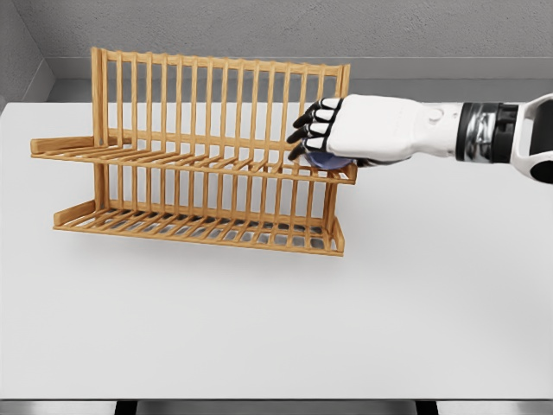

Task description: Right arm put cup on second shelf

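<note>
The smooth matte white counter (259, 346) is lying bare along its near edge; no left arm is showing. Farther back, the slatted two-tier wooden dish rack (173, 186) is standing toward the counter's left far side, its long axis running left to right. The white-shelled right hand (324, 134) with black finger joints is reaching in from the right edge, fingers curling down over a small rounded blue cup (327, 161). Only a sliver of the cup is showing beneath the palm, so it is lying directly under the hand, at the right end of the upper shelf (216, 164). Whether it is resting on the slats is unclear.
</note>
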